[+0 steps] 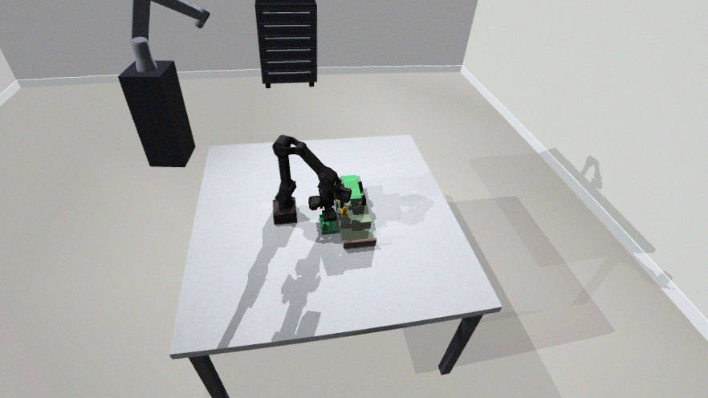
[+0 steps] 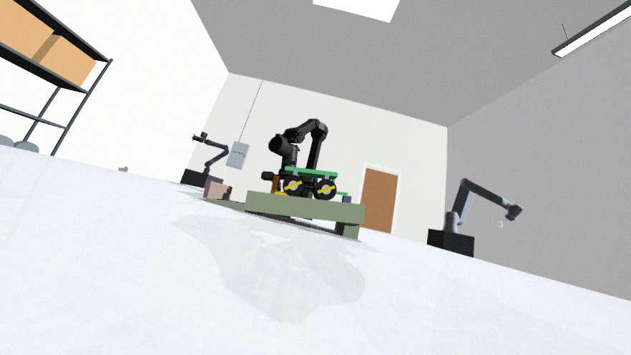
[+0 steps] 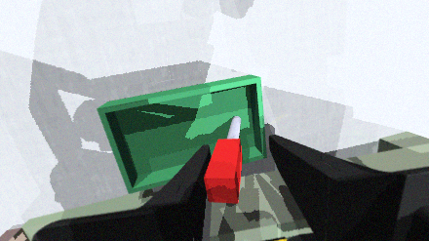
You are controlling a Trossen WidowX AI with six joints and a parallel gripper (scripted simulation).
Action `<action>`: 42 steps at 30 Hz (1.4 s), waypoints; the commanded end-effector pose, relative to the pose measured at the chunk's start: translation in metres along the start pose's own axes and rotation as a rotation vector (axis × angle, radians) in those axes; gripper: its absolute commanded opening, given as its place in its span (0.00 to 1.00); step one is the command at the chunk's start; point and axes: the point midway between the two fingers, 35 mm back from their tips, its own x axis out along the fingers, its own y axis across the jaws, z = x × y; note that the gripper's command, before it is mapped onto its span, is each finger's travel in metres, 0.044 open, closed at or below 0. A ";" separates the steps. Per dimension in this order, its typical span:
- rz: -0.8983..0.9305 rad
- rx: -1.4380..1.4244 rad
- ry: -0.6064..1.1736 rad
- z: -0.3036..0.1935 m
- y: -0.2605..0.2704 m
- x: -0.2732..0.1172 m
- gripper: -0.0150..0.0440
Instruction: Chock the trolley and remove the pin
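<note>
Grey and off-white walls surround a pale table, where a black arm reaches over a green ramp. On the ramp stands the trolley, its green top upright over dark wheels. The orange-handled chock sits at the downhill side of the nearer wheel in the exterior view; whether its base touches rubber cannot be told. The green tray lies on the table beside the ramp. Above it, the gripper points down, its fingers parted partway and holding nothing. Between them in the wrist view is the stop pin, red head nearer the camera, metal shank toward the tray. A gap shows on the side of the right-hand finger; the pin looks loose, though its height above the tray cannot be judged. The step in hand appears to be the drop. Next, the fingers should open fully, let the pin settle inside the walls, then lift straight up and away. A sideways retreat could catch the pin or nudge the trolley.
</note>
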 end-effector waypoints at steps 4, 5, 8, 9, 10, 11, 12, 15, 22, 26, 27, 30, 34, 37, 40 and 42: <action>-0.003 -0.005 0.000 0.000 0.005 0.001 0.58; -0.002 -0.005 0.000 0.000 0.006 0.001 0.58; -0.002 -0.005 0.000 0.000 0.008 0.002 0.58; -0.002 -0.005 0.000 0.000 0.008 0.002 0.58; -0.002 -0.005 0.000 0.000 0.009 0.002 0.58; -0.002 -0.005 0.000 0.000 0.009 0.002 0.58; -0.002 -0.005 0.000 0.000 0.010 0.002 0.58; -0.002 -0.005 0.000 0.000 0.011 0.002 0.58; -0.002 -0.005 0.000 -0.001 0.015 0.004 0.58; -0.001 -0.005 0.000 -0.001 0.017 0.004 0.58; -0.001 -0.005 0.000 -0.001 0.018 0.005 0.58; -0.001 -0.005 0.000 -0.001 0.020 0.005 0.58; -0.001 -0.005 0.000 -0.001 0.022 0.006 0.58; -0.001 -0.005 0.000 -0.001 0.023 0.007 0.58; -0.001 -0.005 0.000 -0.001 0.025 0.007 0.58; -0.001 -0.005 0.000 -0.002 0.026 0.008 0.58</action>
